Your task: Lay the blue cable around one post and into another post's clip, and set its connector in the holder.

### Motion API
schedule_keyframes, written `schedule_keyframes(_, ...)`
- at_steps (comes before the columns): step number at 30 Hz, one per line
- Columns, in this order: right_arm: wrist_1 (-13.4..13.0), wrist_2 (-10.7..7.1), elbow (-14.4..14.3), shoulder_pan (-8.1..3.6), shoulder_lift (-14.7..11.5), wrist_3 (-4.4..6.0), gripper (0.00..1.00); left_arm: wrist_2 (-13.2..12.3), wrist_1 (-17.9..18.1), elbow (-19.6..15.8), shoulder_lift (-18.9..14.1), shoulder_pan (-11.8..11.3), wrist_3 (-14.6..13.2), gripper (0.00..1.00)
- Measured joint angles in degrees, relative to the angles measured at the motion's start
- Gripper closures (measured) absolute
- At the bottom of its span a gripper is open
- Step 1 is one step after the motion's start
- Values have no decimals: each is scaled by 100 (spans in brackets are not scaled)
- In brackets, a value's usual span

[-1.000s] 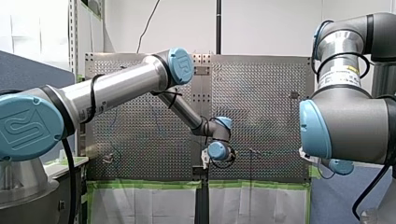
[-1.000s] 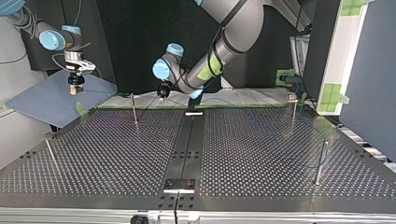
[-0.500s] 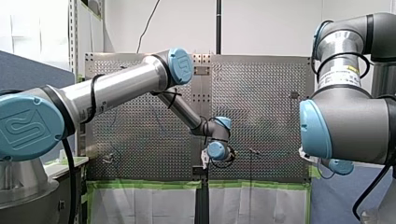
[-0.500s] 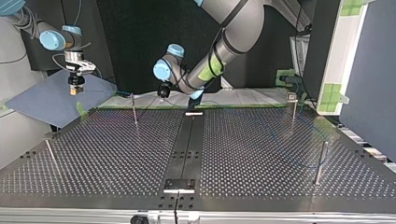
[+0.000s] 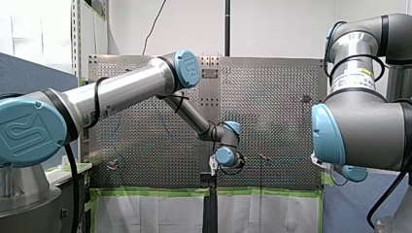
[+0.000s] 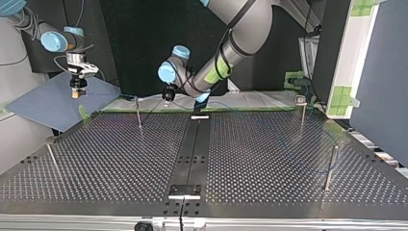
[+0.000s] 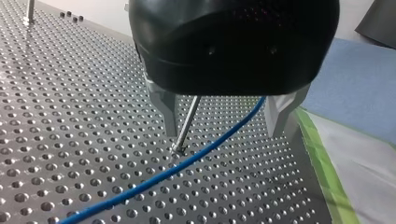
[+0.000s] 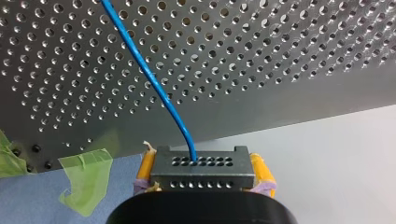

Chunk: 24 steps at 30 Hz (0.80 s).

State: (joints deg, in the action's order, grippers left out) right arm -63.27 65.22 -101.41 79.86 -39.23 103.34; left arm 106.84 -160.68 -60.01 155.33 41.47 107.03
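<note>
At the far edge of the bench (image 6: pixel 120 159) in the top view, hover with my left gripper (image 7: pixel 224 116) released, metal fingers (image 7: pixel 168 112) straddling a thin post (image 7: pixel 187 123) and the blue cable (image 7: pixel 187 161). Off the bench's far left corner in that view, over a blue mat (image 6: pixel 48 103), grasp the cable's grey connector (image 8: pixel 203 172) in my right gripper (image 8: pixel 203 161), yellow pads (image 8: pixel 145 165) clenched on its sides. See the cable running from the connector over the bench, passing just beside the post's foot.
</note>
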Motion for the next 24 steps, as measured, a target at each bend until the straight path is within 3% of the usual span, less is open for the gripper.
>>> schedule_keyframes(1,-1,0,0,0,0,1,100,1,0,0,1,-2,1,26)
schedule_keyframes(3,-1,0,1,0,-1,3,100,4,0,0,3,-3,-1,42)
schedule_keyframes(7,0,0,2,-1,-1,4,100,7,0,0,2,-7,-1,53)
schedule_keyframes(9,2,0,2,-1,-1,4,100,7,0,0,1,-9,-2,67)
schedule_keyframes(10,3,0,2,-1,-1,4,100,7,0,-1,1,-10,-1,67)
schedule_keyframes(11,4,0,2,-1,-1,4,100,8,0,-1,1,-11,0,75)
schedule_keyframes(15,1,0,2,-1,1,4,100,3,-4,-1,1,-12,23,89)
schedule_keyframes(20,-2,0,2,-1,5,4,100,-38,-3,-1,1,-25,92,100)
schedule_keyframes(24,-19,-2,10,-1,6,9,100,-156,-1,-1,0,-37,136,100)
